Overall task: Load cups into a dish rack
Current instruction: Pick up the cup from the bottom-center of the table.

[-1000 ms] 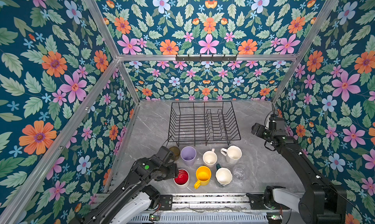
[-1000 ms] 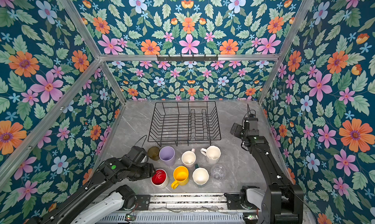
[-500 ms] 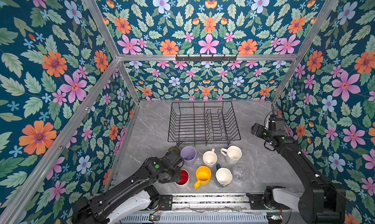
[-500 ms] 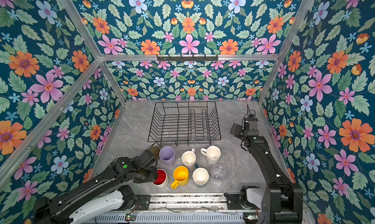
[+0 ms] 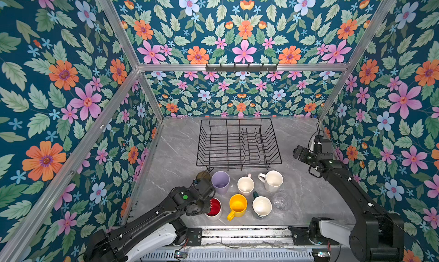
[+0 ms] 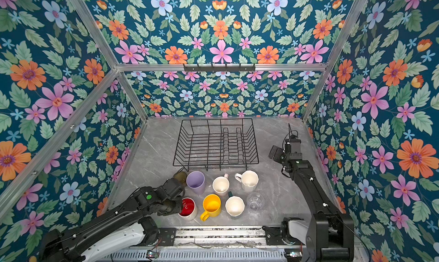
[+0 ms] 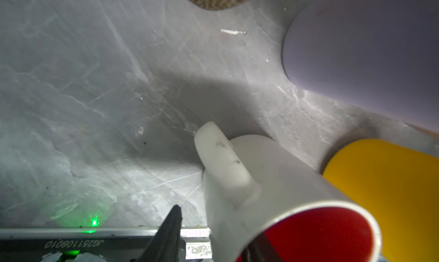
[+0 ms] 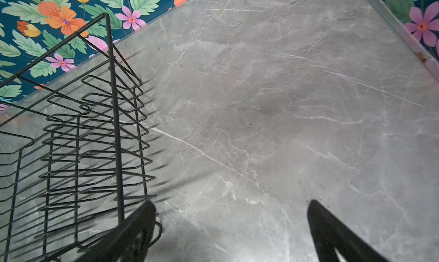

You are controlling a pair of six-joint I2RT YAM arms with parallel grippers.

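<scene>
Right now my left claw (image 7: 213,227) sits at the red-inside mug (image 5: 215,207), which stands upright on the grey marbled surface (image 5: 180,154) at the left end of the near row of cups. Through the left wrist camera I see this claw partly spread and straddling the mug's white wall, just beside the handle (image 7: 221,158). The outer finger (image 7: 171,227) stands outside the wall with a sliver of surface showing between the two. The other finger is only a dark shape inside the red bowl, so as far as I can see nothing is pinched. To the right of that mug the near row continues with the yellow mug (image 5: 237,205), the dark green mug (image 5: 261,206) and the clear glass (image 5: 280,200). Behind them stand the olive-brown tumbler (image 5: 203,176), the lilac tumbler (image 5: 220,182), the pale pink mug (image 5: 245,185) and the white mug (image 5: 273,180). All eight rest on the surface in front of the dish rack (image 5: 237,164), which sits further back near the middle. My right claw (image 8: 231,202) is spread wide, hanging over bare surface just off the rack's right end and well apart from the cups.
</scene>
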